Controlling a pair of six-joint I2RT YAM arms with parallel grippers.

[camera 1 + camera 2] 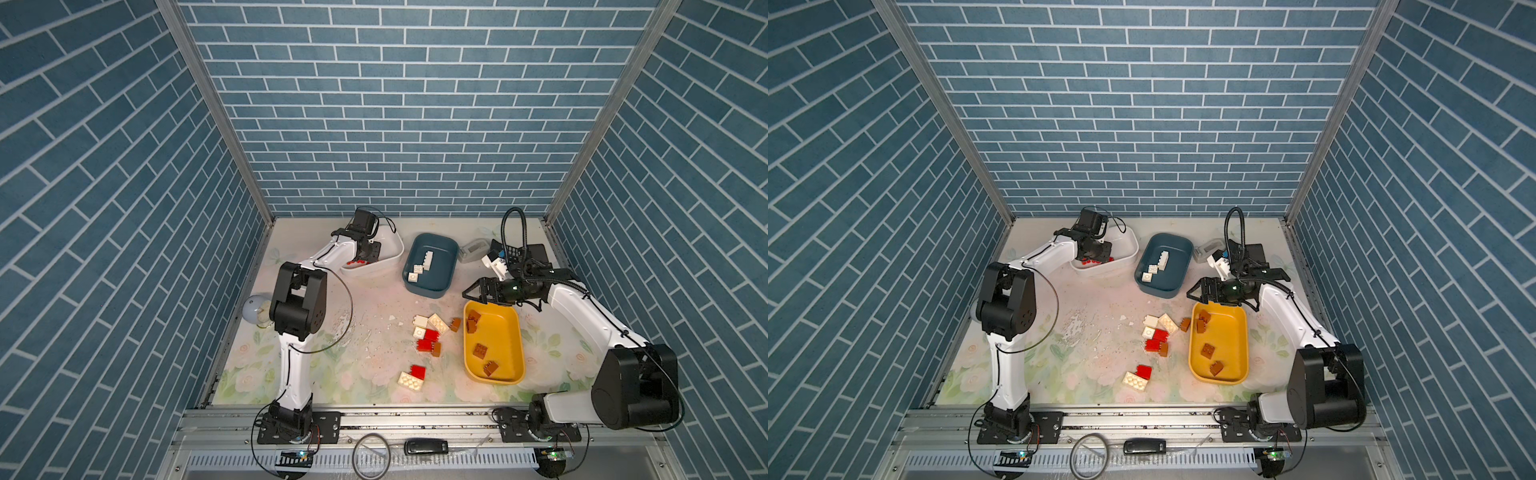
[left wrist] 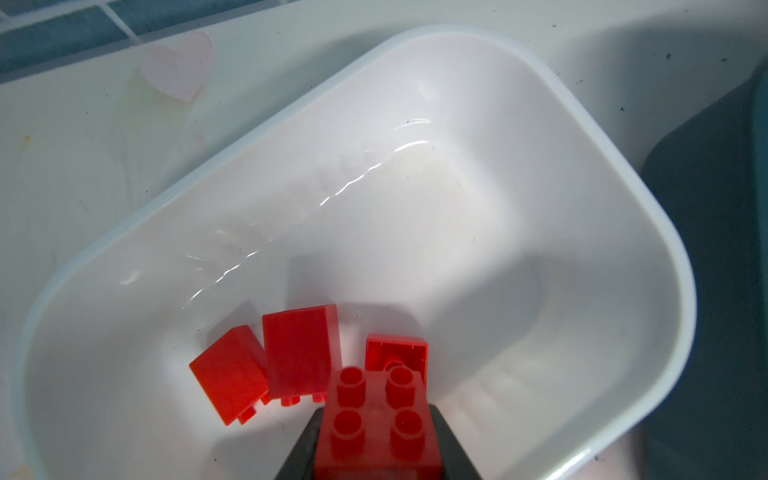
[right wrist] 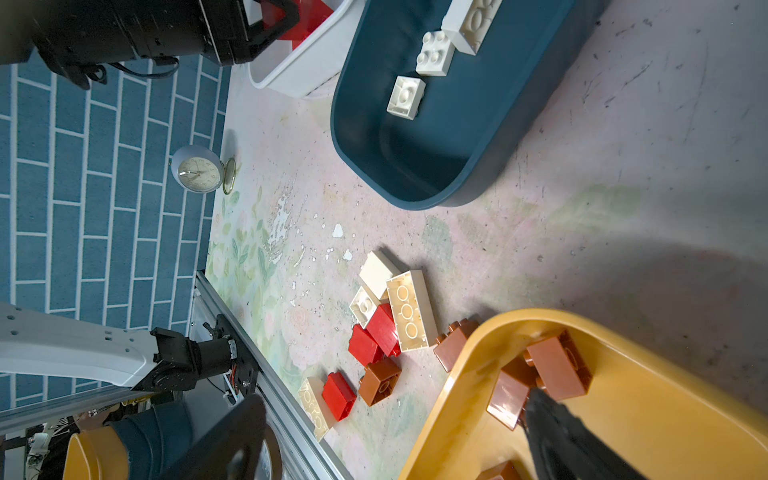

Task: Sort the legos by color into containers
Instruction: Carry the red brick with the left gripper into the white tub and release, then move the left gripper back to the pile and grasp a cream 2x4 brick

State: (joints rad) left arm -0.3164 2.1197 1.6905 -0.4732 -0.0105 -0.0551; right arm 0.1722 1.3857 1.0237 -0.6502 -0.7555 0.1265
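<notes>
Releasing the red brick (image 2: 376, 436) into the white tub (image 2: 561, 137) looks like the step in hand. To do it well, the left gripper (image 2: 376, 415) should part its fingers (image 2: 305, 449) fully while low over the tub floor. That way the brick drops flat beside the three red bricks (image 2: 299, 353) already lying there and does not bounce over the rim. The lift afterwards should go straight up so that nothing is dragged out. The brick sits studs-up between the two dark fingers, but whether they pinch it or stand slack around it cannot be told. In both top views the left arm reaches far back, its elbow raised and its wrist tipped down into the near end of the white tub. The right gripper (image 1: 471, 291) hovers level over the far rim of the yellow tub (image 1: 513, 357), its fingers spread and empty. Brown bricks (image 1: 481, 350) lie in that tub and cream bricks (image 1: 427, 258) in the teal tub (image 1: 446, 249). A mixed pile of loose legos (image 1: 428, 336) waits on the surface (image 1: 365, 332) between the tubs, so much sorting remains.
</notes>
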